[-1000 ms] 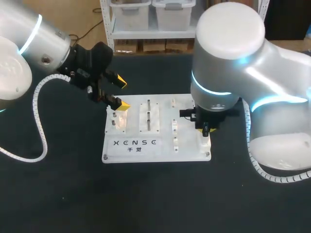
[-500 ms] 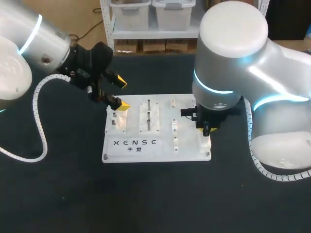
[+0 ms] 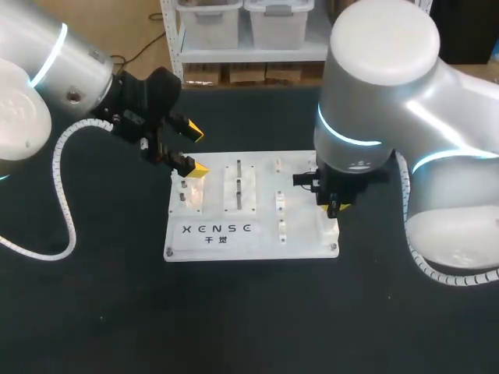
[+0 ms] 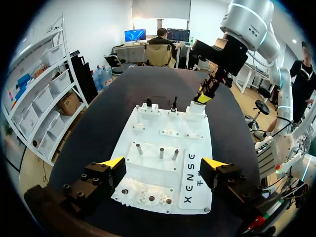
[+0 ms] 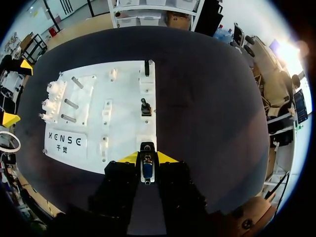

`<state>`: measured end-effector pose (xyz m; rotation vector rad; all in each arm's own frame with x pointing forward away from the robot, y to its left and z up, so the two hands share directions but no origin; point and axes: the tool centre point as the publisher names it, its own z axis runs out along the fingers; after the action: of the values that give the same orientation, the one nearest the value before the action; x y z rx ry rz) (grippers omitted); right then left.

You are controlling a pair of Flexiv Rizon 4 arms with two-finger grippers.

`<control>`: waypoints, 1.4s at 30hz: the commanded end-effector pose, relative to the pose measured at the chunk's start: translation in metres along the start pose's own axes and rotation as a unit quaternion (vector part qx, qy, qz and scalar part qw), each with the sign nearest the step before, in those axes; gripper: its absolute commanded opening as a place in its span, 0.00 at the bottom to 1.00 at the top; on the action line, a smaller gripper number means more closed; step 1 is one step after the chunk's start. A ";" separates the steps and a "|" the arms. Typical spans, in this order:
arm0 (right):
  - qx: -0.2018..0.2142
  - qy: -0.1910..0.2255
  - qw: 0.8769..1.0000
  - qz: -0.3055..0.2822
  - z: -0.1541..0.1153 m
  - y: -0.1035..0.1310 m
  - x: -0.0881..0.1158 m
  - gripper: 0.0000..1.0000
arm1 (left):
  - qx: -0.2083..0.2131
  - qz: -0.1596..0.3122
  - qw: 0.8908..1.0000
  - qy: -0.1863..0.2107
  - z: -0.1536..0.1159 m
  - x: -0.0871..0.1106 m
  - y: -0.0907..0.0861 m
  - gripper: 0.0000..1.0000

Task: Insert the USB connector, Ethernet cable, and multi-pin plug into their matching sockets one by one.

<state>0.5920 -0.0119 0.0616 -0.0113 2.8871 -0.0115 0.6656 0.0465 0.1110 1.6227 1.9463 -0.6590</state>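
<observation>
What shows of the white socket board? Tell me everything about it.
The white socket board is a flat rectangular plate, plastic by its look, lying on the dark table. It bears black lettering, three upright metal pins in a raised block and two black upright parts along one edge. The left gripper, jaws open, hovers over its far left corner; the right gripper holds a small plug over its near right corner; whether that touches cannot be told.
</observation>
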 end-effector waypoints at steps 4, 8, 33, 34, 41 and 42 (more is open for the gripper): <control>-0.001 -0.001 1.000 -0.003 -0.004 -0.003 0.000 0.00 | 0.000 0.001 1.000 -0.002 0.000 0.001 -0.001 1.00; -0.001 0.000 1.000 -0.002 -0.003 -0.004 0.001 0.00 | 0.000 0.001 1.000 -0.002 0.000 0.001 -0.001 1.00; -0.001 -0.002 1.000 0.000 0.001 0.003 0.002 0.00 | 0.000 0.001 1.000 -0.002 0.000 0.001 -0.001 1.00; -0.001 -0.002 1.000 0.000 0.001 0.003 0.002 0.00 | 0.000 0.001 1.000 -0.002 0.000 0.001 -0.001 1.00; -0.001 -0.003 1.000 0.000 0.003 0.002 0.002 0.00 | 0.000 0.001 1.000 -0.002 0.000 0.001 -0.001 1.00; -0.002 -0.004 1.000 0.000 0.004 0.002 0.003 0.00 | 0.000 0.001 1.000 -0.002 0.000 0.001 -0.001 1.00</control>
<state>0.5913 -0.0095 0.0594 -0.0129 2.8869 -0.0103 0.6656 0.0465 0.1110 1.6227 1.9463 -0.6590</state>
